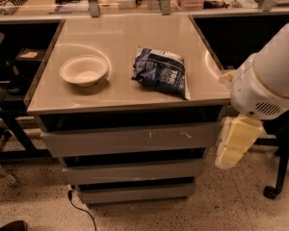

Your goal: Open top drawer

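Your gripper (236,141) hangs by the table's (120,37) front right corner; you cannot tell if it is spread or pressed together. The top drawer (130,139) sits shut under the front edge. No handle, so you might slip.

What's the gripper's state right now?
Gripper: hangs just right of the top drawer front; open or closed cannot be told.

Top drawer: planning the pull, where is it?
The top drawer sits mid-view under the tabletop, above two narrower drawers; the gripper hangs by its right end.
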### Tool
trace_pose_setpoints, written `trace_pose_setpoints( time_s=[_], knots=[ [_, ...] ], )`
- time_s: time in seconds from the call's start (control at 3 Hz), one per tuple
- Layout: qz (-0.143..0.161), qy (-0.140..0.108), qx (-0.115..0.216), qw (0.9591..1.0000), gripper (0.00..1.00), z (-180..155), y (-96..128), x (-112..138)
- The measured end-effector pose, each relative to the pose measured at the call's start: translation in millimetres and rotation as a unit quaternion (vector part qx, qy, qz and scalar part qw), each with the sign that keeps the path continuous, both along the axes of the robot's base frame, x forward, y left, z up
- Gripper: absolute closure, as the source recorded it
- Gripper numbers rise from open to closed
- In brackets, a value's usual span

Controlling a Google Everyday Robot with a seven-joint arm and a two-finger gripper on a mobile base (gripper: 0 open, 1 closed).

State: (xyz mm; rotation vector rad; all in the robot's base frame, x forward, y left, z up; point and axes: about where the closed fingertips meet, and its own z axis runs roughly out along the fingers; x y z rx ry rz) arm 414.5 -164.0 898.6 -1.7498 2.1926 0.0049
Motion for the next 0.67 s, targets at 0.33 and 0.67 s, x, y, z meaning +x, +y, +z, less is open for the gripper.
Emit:
trace_pose_setpoints(
  time_s=[0.33,0.67],
  knots=[
    [0.008,0.041,0.034,0.9985,0.0,-37.2,27.2,-1.0],
    [0.008,0.043,0.036,0.9984,0.0,-38.7,27.8,-1.4]
  ],
)
